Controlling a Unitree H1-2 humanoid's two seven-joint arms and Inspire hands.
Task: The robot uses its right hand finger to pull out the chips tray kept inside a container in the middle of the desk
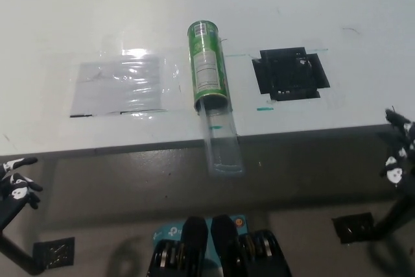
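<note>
A green chips container (208, 65) lies on its side in the middle of the white desk (259, 4), its open end facing the front edge. A clear plastic tray (221, 137) sticks out of that opening and hangs past the desk's edge. My black right hand (397, 155) is at the far right edge of the picture, below the desk's edge and well away from the tray, with its fingers apart and holding nothing. At the lower left edge my black left hand (17, 180) rests below the desk, fingers spread.
A black square patch (291, 73) is taped on the desk to the right of the container. A sheet of clear plastic film (120, 85) lies to its left. A small green mark (263, 108) is near the front edge.
</note>
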